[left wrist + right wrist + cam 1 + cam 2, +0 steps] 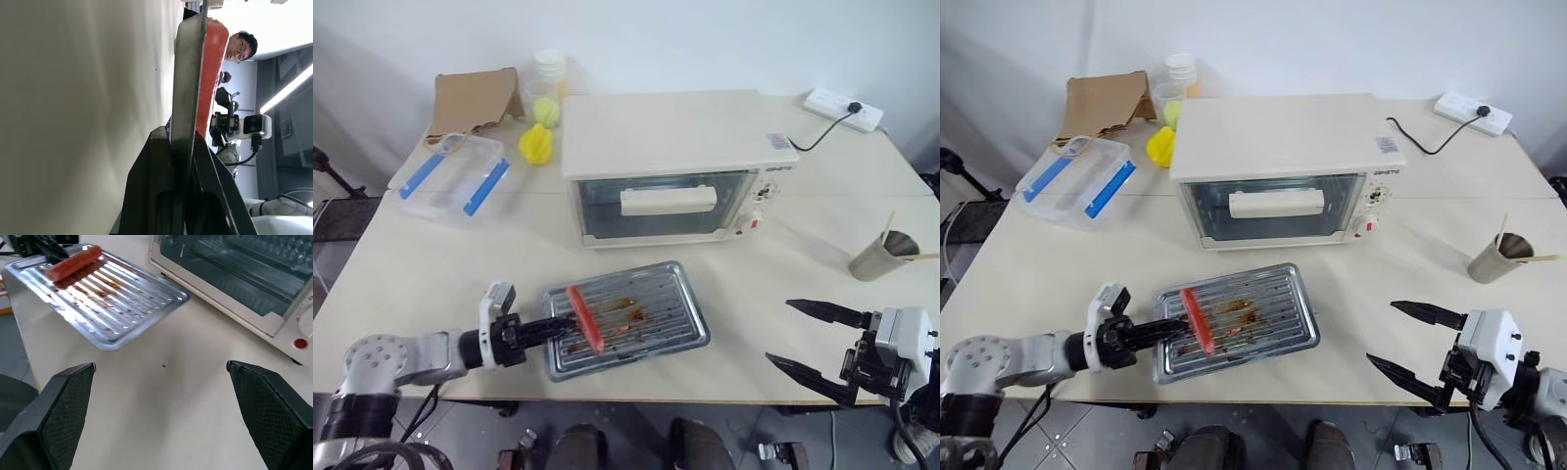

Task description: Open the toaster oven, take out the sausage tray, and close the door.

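One toaster oven (pixel 675 162), one sausage tray (pixel 636 323), one sausage (pixel 584 317), one clear box (pixel 460 176), two pincers (pixel 548 328) (pixel 808 338)

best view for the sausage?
Right wrist view: the sausage lies unobstructed on the sausage tray. The eye views show it smaller, beside the left hand. Left wrist view shows it edge-on behind the tray's rim.

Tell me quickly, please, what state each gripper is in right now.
Left gripper: shut on the rim of the ribbed silver metal sausage tray.
Right gripper: open, holding nothing.
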